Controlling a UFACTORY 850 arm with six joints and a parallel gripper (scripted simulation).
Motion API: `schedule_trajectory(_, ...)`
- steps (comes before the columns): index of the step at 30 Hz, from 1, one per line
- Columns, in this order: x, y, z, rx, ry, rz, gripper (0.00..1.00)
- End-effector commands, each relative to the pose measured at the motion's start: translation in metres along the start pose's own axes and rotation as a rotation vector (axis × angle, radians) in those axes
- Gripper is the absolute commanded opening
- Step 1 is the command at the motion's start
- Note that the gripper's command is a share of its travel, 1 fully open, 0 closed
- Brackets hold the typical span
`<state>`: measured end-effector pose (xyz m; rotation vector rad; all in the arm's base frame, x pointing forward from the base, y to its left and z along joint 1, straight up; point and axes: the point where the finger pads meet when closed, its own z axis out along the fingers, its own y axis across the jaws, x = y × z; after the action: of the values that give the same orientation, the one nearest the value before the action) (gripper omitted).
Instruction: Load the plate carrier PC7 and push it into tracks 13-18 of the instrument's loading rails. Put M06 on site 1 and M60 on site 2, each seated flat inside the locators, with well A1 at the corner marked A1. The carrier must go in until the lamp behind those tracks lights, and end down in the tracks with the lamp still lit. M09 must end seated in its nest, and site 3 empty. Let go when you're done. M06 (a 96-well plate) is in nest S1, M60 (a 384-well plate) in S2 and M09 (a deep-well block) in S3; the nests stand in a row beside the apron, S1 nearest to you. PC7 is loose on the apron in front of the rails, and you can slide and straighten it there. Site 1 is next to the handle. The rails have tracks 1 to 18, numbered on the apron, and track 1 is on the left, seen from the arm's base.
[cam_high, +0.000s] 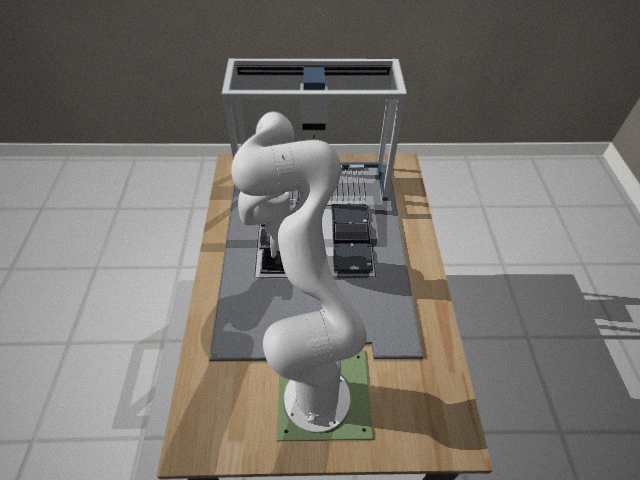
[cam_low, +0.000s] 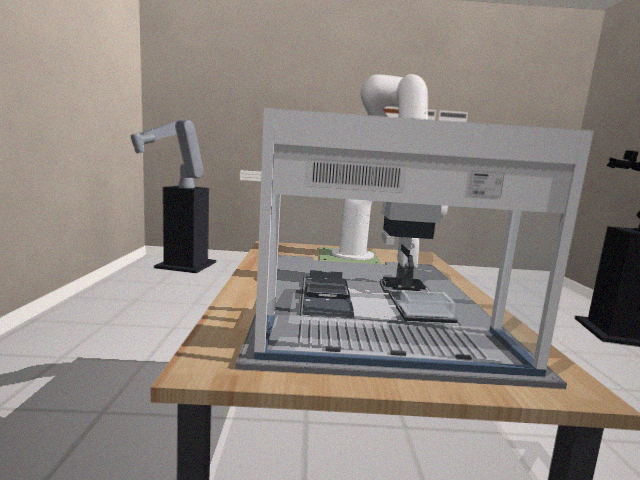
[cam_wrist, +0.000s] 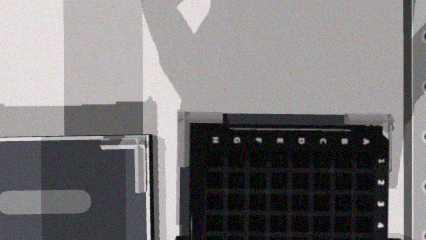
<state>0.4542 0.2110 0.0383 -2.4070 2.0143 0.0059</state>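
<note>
M06 (cam_wrist: 287, 180) is a black 96-well plate with white row letters and column numbers, lying in its pale nest S1. It also shows in the exterior view (cam_low: 403, 283). My gripper (cam_low: 405, 271) stands straight down over it and is shut on the plate's sides; the fingertips are out of the wrist view. The carrier PC7 (cam_wrist: 75, 187) is a dark grey tray with an oval handle slot (cam_wrist: 45, 201), lying beside the nest on the apron. It also shows in the top view (cam_high: 353, 237) and the exterior view (cam_low: 325, 295). All its sites look empty.
A translucent plate (cam_low: 423, 304) sits in a nest farther along the row, towards the rails. The ribbed loading rails (cam_low: 387, 335) lie under the grey instrument frame (cam_low: 423, 155). The arm hides most of the nest row in the top view.
</note>
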Motion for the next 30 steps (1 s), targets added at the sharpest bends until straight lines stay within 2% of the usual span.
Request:
schedule_trajectory(1, 0.000, -0.001, -0.001, 0.002, -0.001, 0.000, 0.00)
schedule_trajectory(30, 0.000, -0.001, -0.015, 0.002, -0.001, 0.000, 0.00)
